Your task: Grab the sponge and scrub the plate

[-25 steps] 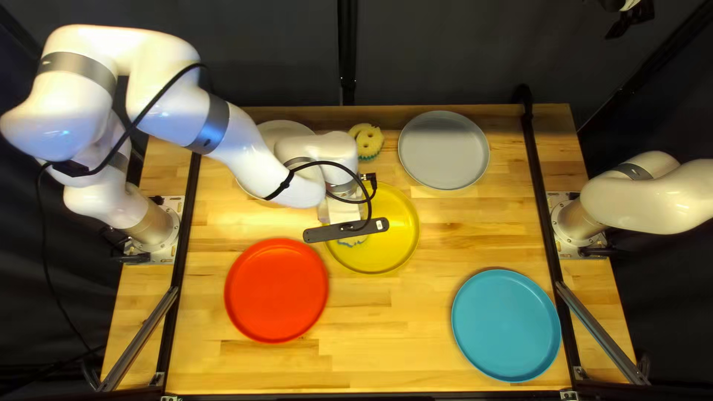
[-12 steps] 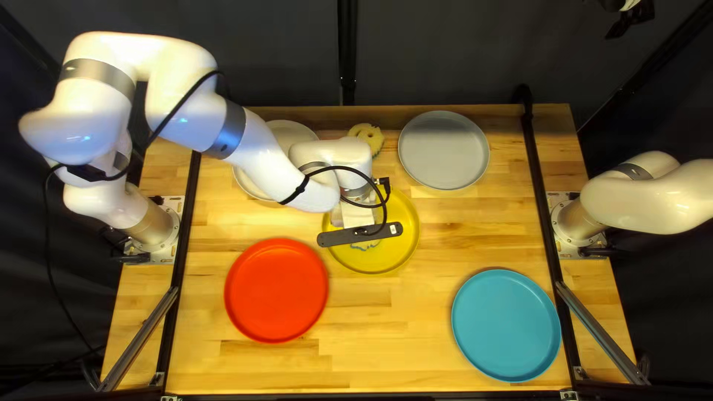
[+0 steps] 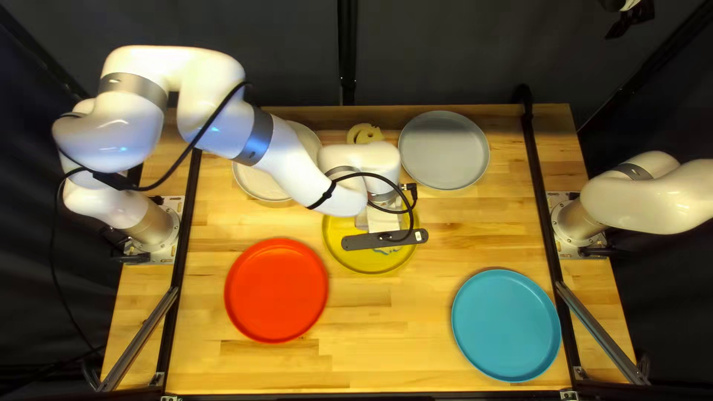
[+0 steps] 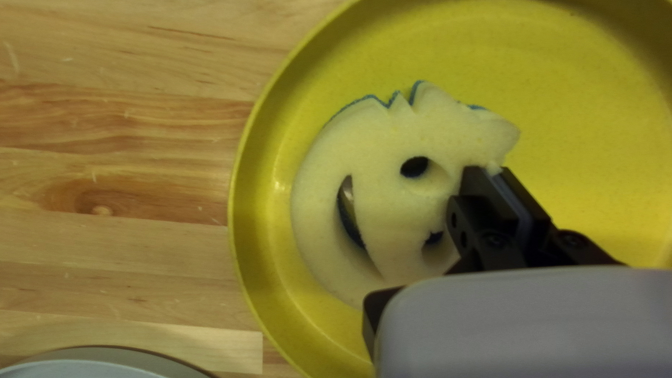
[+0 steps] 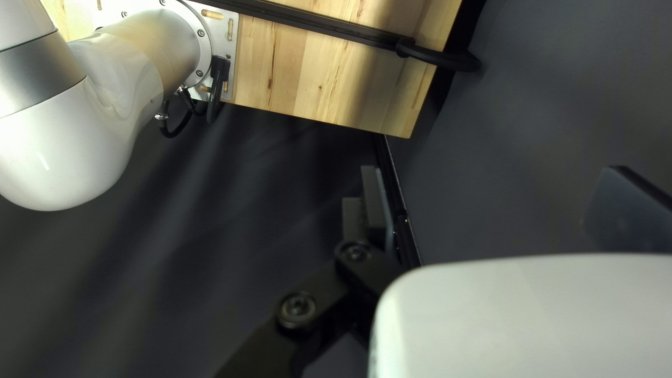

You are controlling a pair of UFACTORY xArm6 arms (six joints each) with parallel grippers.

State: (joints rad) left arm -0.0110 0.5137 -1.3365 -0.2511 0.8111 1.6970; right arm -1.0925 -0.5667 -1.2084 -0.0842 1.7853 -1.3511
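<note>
- Along the near side of the desk point(image 3: 416, 356), a red plate point(image 3: 276, 291) and a turquoise plate point(image 3: 506, 325) sit apart from the work; neither bears a sponge.
- Beyond them, the yellow plate point(image 3: 345, 258) is the one being worked on, with the smiley sponge point(image 4: 378, 147) inside its rim, cut face upward.
- Over that plate, the left gripper point(image 4: 494, 173) pinches the sponge by its edge, between the eye holes, so the picking-up half looks done.
- Scrubbing is probably under way, but how much surface has been wiped cannot be told; no dirt shows to measure it by. What seems left is more strokes, then perhaps letting go.
- Off to the right edge, the right arm point(image 3: 646, 194) is clear of the plates, its right gripper point(image 5: 490, 206) spread wide with nothing between its fingers.
- Farthest off, a second sponge point(image 3: 359, 134) lies between a grey plate point(image 3: 444, 148) and an off-white plate point(image 3: 256, 180), apparently not needed.
</note>
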